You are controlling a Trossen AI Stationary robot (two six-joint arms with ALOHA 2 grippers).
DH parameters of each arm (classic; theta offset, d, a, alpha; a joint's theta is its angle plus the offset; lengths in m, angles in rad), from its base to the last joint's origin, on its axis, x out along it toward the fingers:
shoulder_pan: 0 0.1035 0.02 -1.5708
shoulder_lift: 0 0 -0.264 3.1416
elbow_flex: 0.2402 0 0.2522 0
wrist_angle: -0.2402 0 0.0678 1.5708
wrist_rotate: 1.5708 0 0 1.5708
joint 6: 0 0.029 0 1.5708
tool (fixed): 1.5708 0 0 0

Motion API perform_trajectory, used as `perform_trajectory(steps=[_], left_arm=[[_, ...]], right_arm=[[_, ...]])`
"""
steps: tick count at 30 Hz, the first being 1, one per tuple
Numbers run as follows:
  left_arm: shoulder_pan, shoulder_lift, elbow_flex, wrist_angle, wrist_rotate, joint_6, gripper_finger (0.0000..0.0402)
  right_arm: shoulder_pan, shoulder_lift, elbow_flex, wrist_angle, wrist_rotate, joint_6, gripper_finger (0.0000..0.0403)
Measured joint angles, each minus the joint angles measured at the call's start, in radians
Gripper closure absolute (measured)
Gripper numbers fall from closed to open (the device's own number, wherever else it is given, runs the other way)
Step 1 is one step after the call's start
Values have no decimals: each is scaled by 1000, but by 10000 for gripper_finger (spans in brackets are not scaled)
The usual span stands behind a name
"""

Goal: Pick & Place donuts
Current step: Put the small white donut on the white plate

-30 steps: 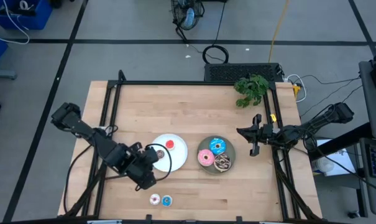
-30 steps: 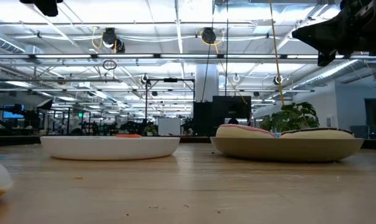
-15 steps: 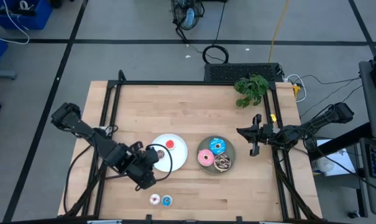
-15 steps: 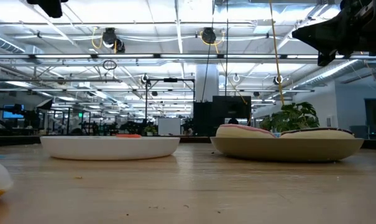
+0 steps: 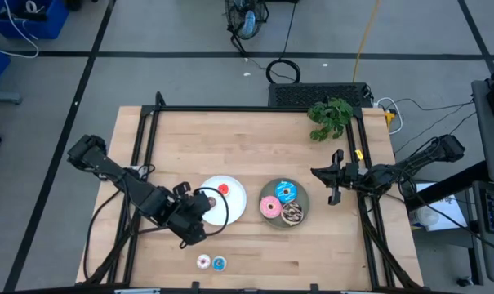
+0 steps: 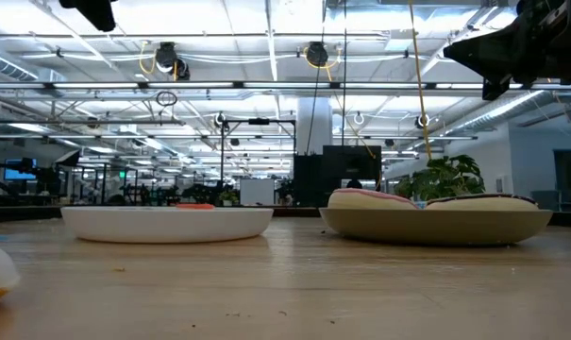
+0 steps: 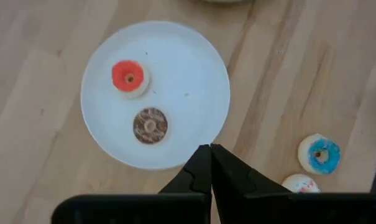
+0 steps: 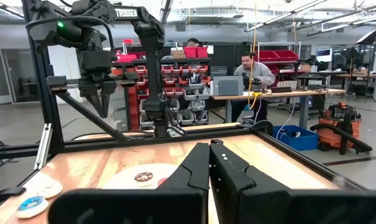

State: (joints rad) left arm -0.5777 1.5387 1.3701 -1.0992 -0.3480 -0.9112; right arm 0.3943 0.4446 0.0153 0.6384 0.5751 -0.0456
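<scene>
On the wooden counter (image 5: 255, 139), the round white plate (image 5: 234, 206) lies left of the round grey plate (image 5: 303, 202), the two just beside each other. The white plate carries the tiny red ring donut (image 7: 130, 78) and the tiny brown ring donut (image 7: 150, 124), side by side but apart. The grey plate holds the three larger ones close together: the pink ring donut (image 5: 270, 207), the blue ring donut (image 5: 287, 193) and the brown sprinkled ring donut (image 5: 293, 214). Two more tiny donuts sit on the bare wood near the front edge, just beside each other: the pink-white ring donut (image 5: 203, 261) and the blue-iced tiny ring donut (image 5: 219, 263).

The left gripper (image 7: 210, 149) hangs above the near rim of the white plate, its fingers pressed together with nothing between them. The right gripper (image 5: 337, 176) waits off to the right of the grey plate, near the counter's right edge, fingers likewise closed and empty. A green leafy plant (image 5: 330, 117) stands at the far right corner. In the room beyond, a person (image 8: 254, 70) stands at a desk.
</scene>
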Motion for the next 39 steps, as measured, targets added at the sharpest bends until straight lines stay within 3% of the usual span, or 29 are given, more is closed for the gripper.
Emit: perform_trajectory(steps=[4,8,21,39], left_arm=[[-10,32,2,67,-11,45,397],[-26,107,22,119,62,37,398],[-156,421,322,-68,140,35,395],[-223,473,328,-5,159,66,392]], right_arm=[[0,0,0,0,0,1,403],[0,1,0,0,0,6,403],[0,1,0,1,0,-1,403],[0,1,0,34,1,-47,403]])
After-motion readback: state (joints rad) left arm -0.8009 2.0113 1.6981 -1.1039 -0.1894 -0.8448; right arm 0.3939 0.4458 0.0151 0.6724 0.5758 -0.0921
